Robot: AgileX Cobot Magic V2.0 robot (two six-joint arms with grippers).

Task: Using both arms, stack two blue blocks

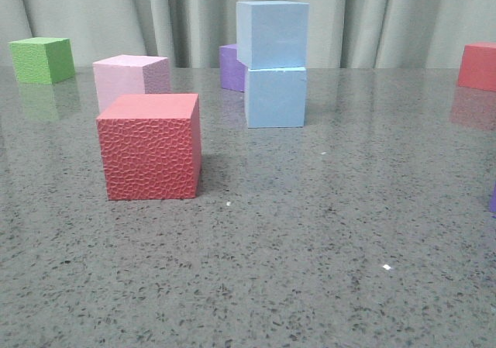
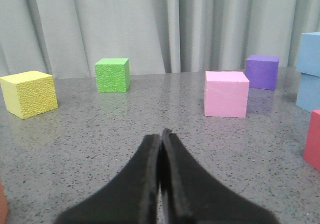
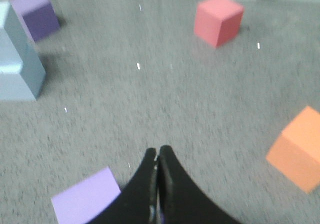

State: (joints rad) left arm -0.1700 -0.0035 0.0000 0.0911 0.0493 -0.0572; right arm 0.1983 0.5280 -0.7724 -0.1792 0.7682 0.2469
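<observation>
Two pale blue blocks stand stacked at the back middle of the table: the upper blue block point(image 1: 271, 34) rests on the lower blue block point(image 1: 275, 97), shifted slightly left. The stack also shows at the edge of the left wrist view point(image 2: 310, 72) and of the right wrist view point(image 3: 17, 59). Neither gripper appears in the front view. My left gripper point(image 2: 161, 133) is shut and empty, well short of the stack. Likewise shut and empty, my right gripper point(image 3: 157, 151) hovers over bare tabletop away from the stack.
A textured red cube point(image 1: 149, 146) sits front left, a pale pink cube point(image 1: 130, 80) behind it, a green cube point(image 1: 43, 60) far left, a purple cube point(image 1: 231, 67) behind the stack, a red cube point(image 1: 478, 66) far right. A yellow cube point(image 2: 28, 93), an orange cube point(image 3: 297, 148) and a lilac cube point(image 3: 85, 202) show in the wrist views.
</observation>
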